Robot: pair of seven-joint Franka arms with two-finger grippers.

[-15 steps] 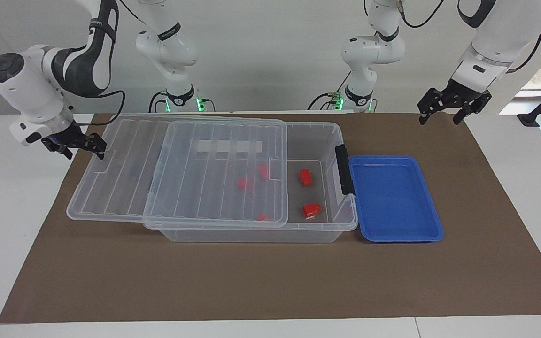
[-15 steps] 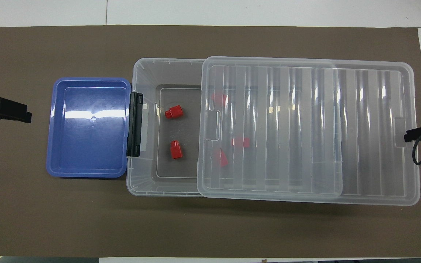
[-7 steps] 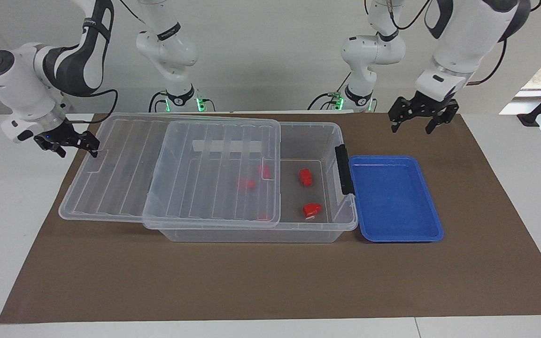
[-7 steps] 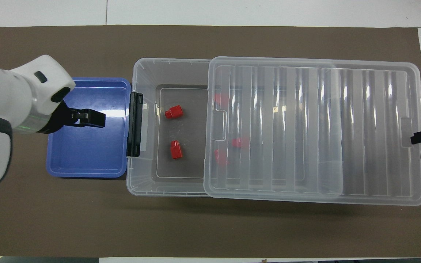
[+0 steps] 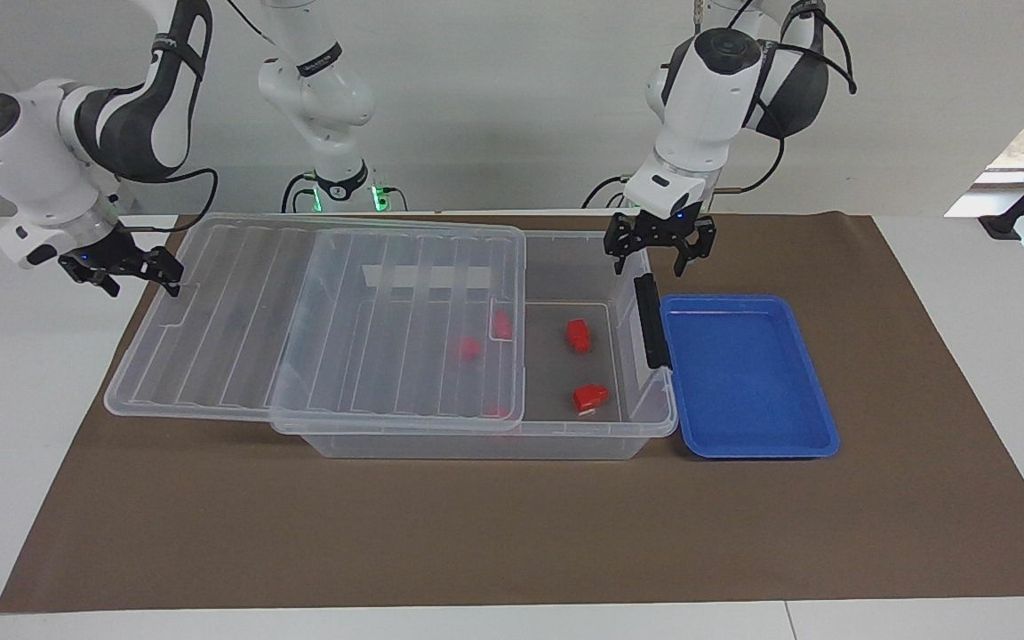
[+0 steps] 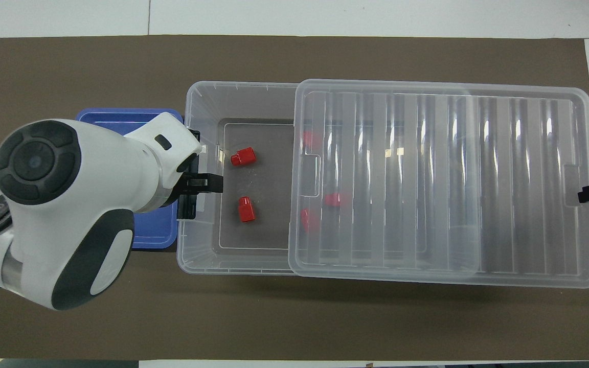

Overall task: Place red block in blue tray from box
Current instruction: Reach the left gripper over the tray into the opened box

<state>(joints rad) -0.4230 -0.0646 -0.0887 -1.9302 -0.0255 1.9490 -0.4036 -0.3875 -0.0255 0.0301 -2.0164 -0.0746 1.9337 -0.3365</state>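
**Red blocks: two in the open, three under the lid**

Red block count first: I make out five in the box [image 5: 476, 436]. Two lie on the uncovered part of its floor, toward the left arm's end. One red block [image 5: 577, 334] is nearer the robots, the other red block [image 5: 589, 397] farther from them, the two well apart. Three more show only as blurred red patches through the lid [image 5: 316, 320]: one [image 5: 501, 324] just under the lid's edge, one [image 5: 468, 348] beside it, and a sliver [image 5: 496, 411] at the box wall farthest from the robots.

I see one box, one lid and one blue tray [image 5: 748, 444]. The ribbed clear lid sits slid toward the right arm's end, overhanging the box there and covering most of the opening. One black latch handle [image 5: 649, 320] sits on the box's end wall, just beside the tray. The tray rests on the brown mat [image 5: 512, 533] that covers the counter, touching or nearly touching the box, and holds nothing.

Two arms, two claws. My left claw [image 5: 660, 253] hangs over the box's uncovered end, near the middle of the end wall, by the latch, its fingers spread and holding nothing; it is above the rim, not touching any block. In the overhead view its arm hides much of the tray. My right claw [image 5: 134, 274] is at the lid's overhanging end, right by its edge, fingers apart; I cannot tell whether they touch the lid.
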